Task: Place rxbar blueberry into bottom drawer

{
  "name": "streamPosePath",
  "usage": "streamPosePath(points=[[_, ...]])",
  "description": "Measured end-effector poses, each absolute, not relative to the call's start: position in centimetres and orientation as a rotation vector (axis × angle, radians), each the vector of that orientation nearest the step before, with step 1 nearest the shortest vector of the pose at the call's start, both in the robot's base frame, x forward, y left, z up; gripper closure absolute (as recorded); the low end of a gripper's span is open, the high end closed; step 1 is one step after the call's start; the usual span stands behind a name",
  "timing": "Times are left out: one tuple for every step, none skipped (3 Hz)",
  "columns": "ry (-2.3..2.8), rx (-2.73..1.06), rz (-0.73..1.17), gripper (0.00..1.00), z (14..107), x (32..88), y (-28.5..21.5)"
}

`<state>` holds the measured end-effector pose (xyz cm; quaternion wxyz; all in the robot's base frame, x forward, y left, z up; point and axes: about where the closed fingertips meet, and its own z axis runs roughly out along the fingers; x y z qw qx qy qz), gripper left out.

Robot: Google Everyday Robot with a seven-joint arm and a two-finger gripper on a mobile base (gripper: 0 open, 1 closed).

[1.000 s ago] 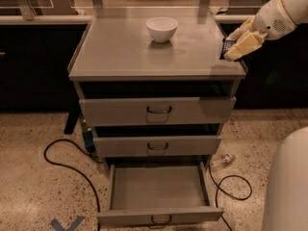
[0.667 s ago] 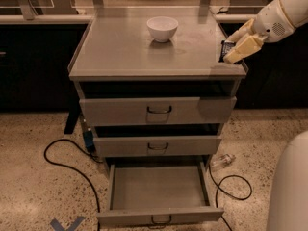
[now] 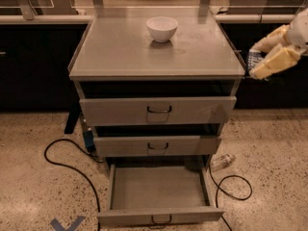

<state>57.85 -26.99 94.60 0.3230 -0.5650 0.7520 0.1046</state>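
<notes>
My gripper (image 3: pixel 257 61) hangs in the air just past the right edge of the cabinet top, a little above top height. Its pale fingers (image 3: pixel 274 62) are shut on the rxbar blueberry (image 3: pixel 253 59), a small dark bar with pale print, mostly hidden between them. The bottom drawer (image 3: pixel 159 190) is pulled far out at floor level, a wide shallow grey tray with a small wire handle (image 3: pixel 161 220). Nothing shows inside it. It lies well below and to the left of the gripper.
A white bowl (image 3: pixel 162 28) stands at the back of the cabinet top (image 3: pixel 120 52). The top drawer (image 3: pixel 158 110) and middle drawer (image 3: pixel 156 146) stick out slightly. Black cables (image 3: pixel 72 170) and a clear bottle (image 3: pixel 222 161) lie on the speckled floor.
My gripper has carried the bar to the right, from over the top's right edge to just beyond it. The bowl and drawers have not moved.
</notes>
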Motion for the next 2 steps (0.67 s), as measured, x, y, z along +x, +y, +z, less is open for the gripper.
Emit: streamPosePath(points=[[2.016, -1.507, 0.329, 1.00, 91.79, 56.61, -26.42], [2.016, -1.507, 0.329, 1.00, 91.78, 56.62, -26.41]])
